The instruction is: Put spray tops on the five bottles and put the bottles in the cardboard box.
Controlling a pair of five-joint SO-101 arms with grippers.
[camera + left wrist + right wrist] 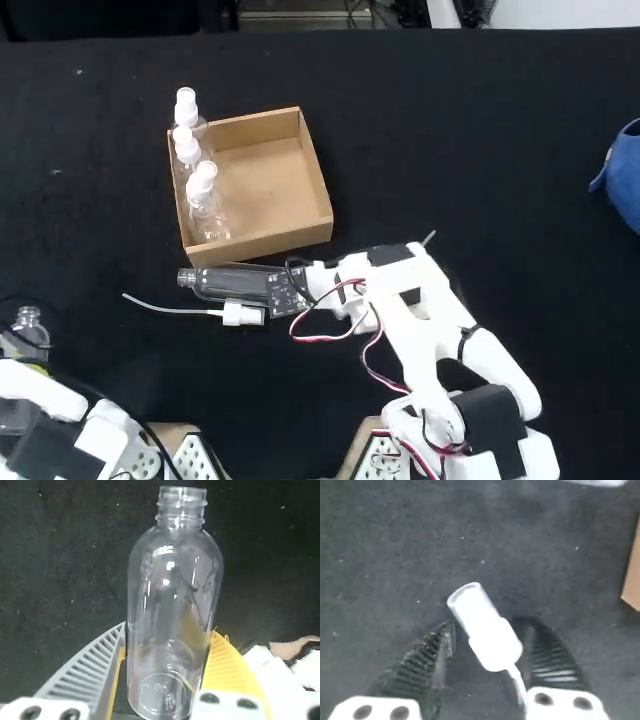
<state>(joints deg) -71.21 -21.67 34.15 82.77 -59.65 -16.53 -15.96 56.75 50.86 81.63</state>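
Left gripper (pixel 167 657) clamped on uncapped clear bottle (pixel 172 595); likely light, thin-walled, slick, so squeeze gently; right gripper (pixel 490 635) jaws apart astride spray top (pixel 485 630), lower centre; take by rigid collar, not dip tube (pixel 518 682)

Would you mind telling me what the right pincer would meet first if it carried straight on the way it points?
Most likely the loose spray top, which lies on the table inside the open right pincer; depth is unclear.
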